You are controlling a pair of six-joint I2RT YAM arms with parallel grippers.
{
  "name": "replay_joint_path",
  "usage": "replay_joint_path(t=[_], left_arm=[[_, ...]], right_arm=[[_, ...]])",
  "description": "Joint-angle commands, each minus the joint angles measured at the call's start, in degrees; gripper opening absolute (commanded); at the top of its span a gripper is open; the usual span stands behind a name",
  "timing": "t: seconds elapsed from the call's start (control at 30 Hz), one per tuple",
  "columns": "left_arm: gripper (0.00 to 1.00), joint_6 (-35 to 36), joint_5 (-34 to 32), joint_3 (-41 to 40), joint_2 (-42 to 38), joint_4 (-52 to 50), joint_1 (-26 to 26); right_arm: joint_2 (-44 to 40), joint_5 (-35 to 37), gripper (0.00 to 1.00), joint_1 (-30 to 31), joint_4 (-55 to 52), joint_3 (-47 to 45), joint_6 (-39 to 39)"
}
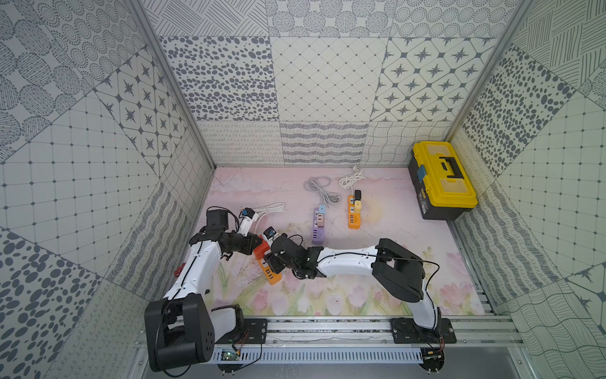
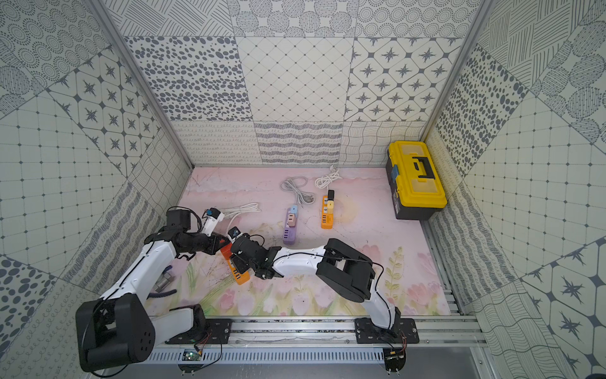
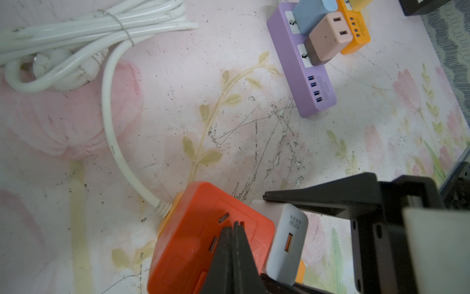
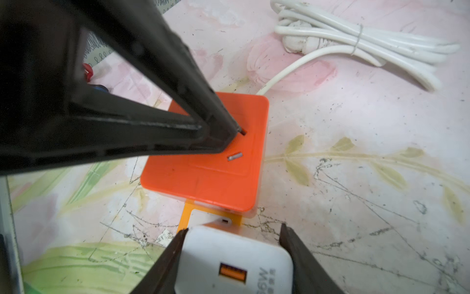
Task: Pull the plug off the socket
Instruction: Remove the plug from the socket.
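An orange power strip [image 1: 272, 276] lies on the floral mat at the front left, with a white cord [image 3: 114, 142] leaving its far end. On it sits a red-orange socket block [image 3: 203, 239]. Beside the block stands a white plug [image 4: 234, 254] with an orange port. My right gripper [image 4: 234, 227] grips the white plug, one finger on each side. My left gripper [image 3: 235, 224] is shut, and its tips rest on the block's top face [image 4: 216, 173]. In both top views the two wrists hide the plug.
A purple strip [image 1: 317, 226] with blue and pink plugs and a second orange strip [image 1: 354, 213] with black and yellow plugs lie mid-table. There is a yellow toolbox [image 1: 442, 180] at the back right. A bundled white cord [image 1: 269, 207] and a grey cable [image 1: 319, 188] lie behind.
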Motion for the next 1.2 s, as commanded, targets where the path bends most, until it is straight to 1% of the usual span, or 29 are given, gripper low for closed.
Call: replay_joint_path(t=[0.0, 0.3, 0.37, 0.53, 0.67, 0.77, 0.93, 1.17], left_arm=[[0.00, 1.0, -15.5, -1.7, 1.0, -12.4, 0.3], [0.00, 1.1, -15.6, -1.8, 0.6, -12.2, 0.4], [0.00, 1.0, -15.6, -1.9, 0.5, -12.2, 0.4], [0.00, 1.0, -15.7, -2.0, 0.1, -12.1, 0.3], [0.00, 0.9, -15.7, -2.1, -0.1, -12.1, 0.4], [0.00, 0.9, -15.7, -2.1, 0.0, -12.1, 0.4], [0.00, 0.9, -15.7, -2.1, 0.0, -12.1, 0.4], [0.00, 0.8, -15.9, -2.2, -0.3, -12.0, 0.3]], right_arm=[[-3.3, -1.4, 0.36, 0.2, 2.6, 0.0, 2.3], [-0.4, 6.3, 0.37, 4.3, -1.4, 4.3, -4.8], [-0.1, 7.1, 0.37, 4.7, -1.8, 5.0, -5.4], [-0.6, 5.5, 0.37, 4.2, -1.4, 4.6, -4.2], [-2.1, 0.7, 0.37, 2.1, 0.9, 2.5, 0.8], [-3.8, -0.7, 0.37, 0.8, 2.5, 0.5, 3.1], [-4.1, -0.3, 0.37, 1.1, 1.3, 1.1, 1.7], [-1.7, 3.2, 0.37, 3.3, -1.2, 3.7, -2.1]])
